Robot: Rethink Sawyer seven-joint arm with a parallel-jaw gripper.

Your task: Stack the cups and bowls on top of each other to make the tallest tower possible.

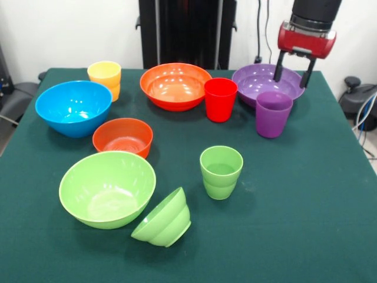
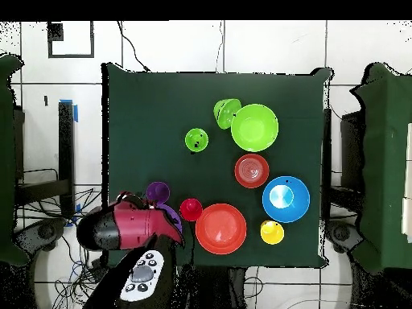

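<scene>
My gripper (image 1: 291,82) hangs open and empty over the purple bowl (image 1: 254,82), just behind the purple cup (image 1: 273,114). In the overhead view the gripper (image 2: 149,221) covers most of that bowl (image 2: 172,220). The red cup (image 1: 220,99) stands beside the large orange bowl (image 1: 175,86). The yellow cup (image 1: 105,79) stands behind the blue bowl (image 1: 73,108). Nearer are the small orange-red bowl (image 1: 122,137), the large green bowl (image 1: 107,188), the small green bowl (image 1: 164,219) tipped on its side, and the green cup (image 1: 221,172). Each piece sits separately; no tower shows.
The green cloth table (image 1: 306,212) has open room on its right and front right. Cables (image 1: 368,124) hang past the right edge. The robot's black pedestal (image 1: 187,29) stands behind the orange bowl.
</scene>
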